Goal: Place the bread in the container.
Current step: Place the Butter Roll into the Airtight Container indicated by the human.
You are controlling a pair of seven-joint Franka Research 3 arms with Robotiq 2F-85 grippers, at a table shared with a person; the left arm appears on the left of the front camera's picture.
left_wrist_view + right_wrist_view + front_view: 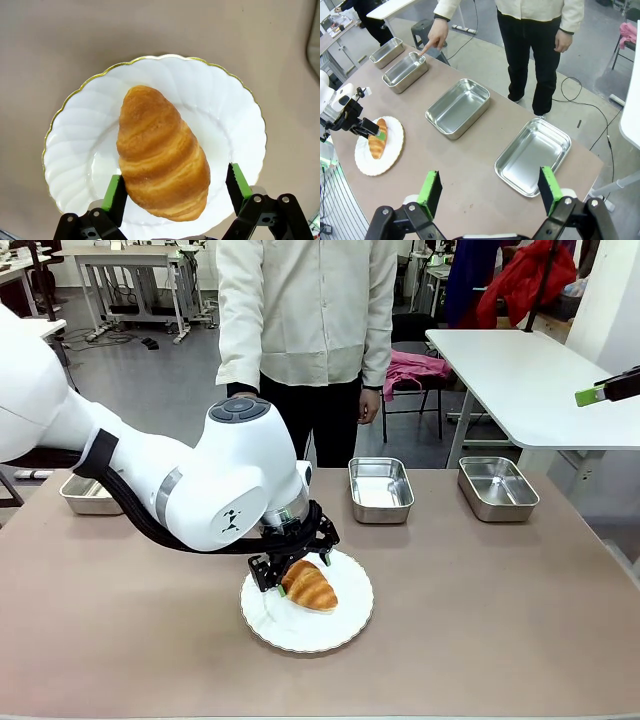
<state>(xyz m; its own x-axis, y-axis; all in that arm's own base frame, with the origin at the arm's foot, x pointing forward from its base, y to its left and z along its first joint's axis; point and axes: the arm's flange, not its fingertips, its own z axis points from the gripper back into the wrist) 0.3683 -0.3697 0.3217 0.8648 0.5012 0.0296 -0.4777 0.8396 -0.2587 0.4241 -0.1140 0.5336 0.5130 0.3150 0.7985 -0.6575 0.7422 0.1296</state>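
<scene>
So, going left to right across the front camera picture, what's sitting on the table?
Left tray, half behind the arm → plate with the croissant → centre tray → right tray.

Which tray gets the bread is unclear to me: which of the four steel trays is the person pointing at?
The second tray from the row's far end in the right wrist view: the person's hand points at its corner.
</scene>
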